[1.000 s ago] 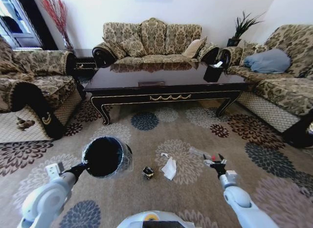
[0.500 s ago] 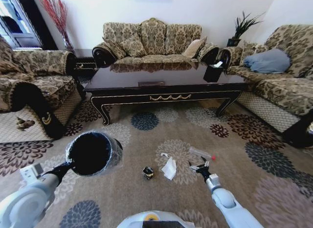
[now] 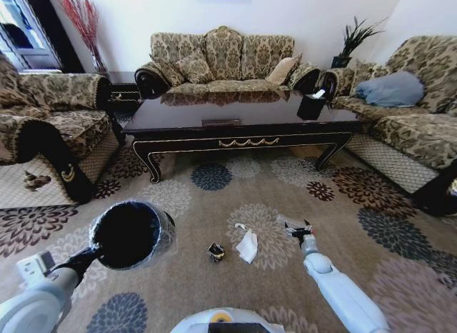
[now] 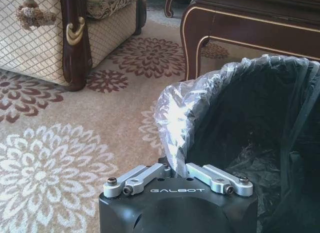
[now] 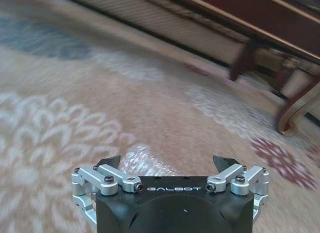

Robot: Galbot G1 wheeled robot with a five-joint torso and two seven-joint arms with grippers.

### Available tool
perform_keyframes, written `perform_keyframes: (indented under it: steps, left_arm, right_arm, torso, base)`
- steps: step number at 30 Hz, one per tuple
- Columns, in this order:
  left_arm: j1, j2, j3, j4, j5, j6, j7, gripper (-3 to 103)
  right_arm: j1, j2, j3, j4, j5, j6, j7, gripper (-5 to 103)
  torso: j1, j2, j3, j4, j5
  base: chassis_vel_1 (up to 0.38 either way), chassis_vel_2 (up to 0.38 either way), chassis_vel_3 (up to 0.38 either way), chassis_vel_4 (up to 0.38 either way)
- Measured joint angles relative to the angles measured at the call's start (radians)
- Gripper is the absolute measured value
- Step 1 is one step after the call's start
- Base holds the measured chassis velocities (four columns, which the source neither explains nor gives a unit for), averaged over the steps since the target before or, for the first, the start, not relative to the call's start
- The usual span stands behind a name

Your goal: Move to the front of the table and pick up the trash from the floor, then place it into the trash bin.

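The trash bin point(image 3: 132, 233), black with a clear liner, hangs above the carpet on the left, and my left gripper point(image 3: 95, 251) is shut on its rim. The left wrist view shows the same grip point(image 4: 177, 165) on the liner edge of the bin point(image 4: 260, 123). My right gripper point(image 3: 298, 231) is low over the clear plastic bottle point(image 3: 289, 223). It stands open point(image 5: 166, 162) with the bottle point(image 5: 141, 160) lying between its fingers. A white tissue point(image 3: 248, 245) and a dark lump point(image 3: 216, 252) lie on the carpet between the arms. The dark table point(image 3: 246, 141) stands beyond them.
Patterned sofas ring the table: one behind point(image 3: 225, 58), one at the right point(image 3: 414, 126), an armchair point(image 3: 50, 133) at the left. A black tissue box point(image 3: 311, 104) sits on the tabletop. Flowered carpet lies open in front of the table.
My left arm has carried the bin leftward. My right gripper has swung in from the right and now sits over the bottle.
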Motion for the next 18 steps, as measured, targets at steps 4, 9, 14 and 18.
perform_keyframes:
  steps: [4, 9, 14, 18]
  left_arm:
    - [0.008, -0.01, -0.001, -0.006, 0.007, 0.0, 0.001, 0]
    - [0.01, -0.015, -0.001, -0.006, 0.013, 0.0, 0.001, 0]
    - [0.009, -0.011, -0.004, -0.001, 0.015, 0.0, 0.002, 0]
    - [0.011, -0.009, -0.006, 0.002, 0.015, 0.0, 0.002, 0]
  right_arm:
    - [0.066, -0.004, -0.015, -0.114, -0.07, 0.025, -0.092, 100]
    - [0.137, 0.002, -0.028, -0.23, -0.12, 0.041, -0.122, 100]
    - [0.19, 0.012, -0.057, -0.295, -0.131, 0.042, -0.125, 100]
    - [0.221, 0.023, -0.076, -0.317, -0.148, 0.042, -0.111, 100]
  torso:
    - [0.0, 0.0, 0.0, 0.0, 0.0002]
    - [0.0, 0.0, 0.0, 0.0, -0.0001]
    - [0.0, 0.0, 0.0, -0.0001, 0.0]
    - [0.0, 0.0, 0.0, 0.0001, -0.0001]
  base:
    - [0.0, 0.0, 0.0, 0.0]
    - [0.0, 0.0, 0.0, 0.0]
    - [0.0, 0.0, 0.0, 0.0]
    - [0.0, 0.0, 0.0, 0.0]
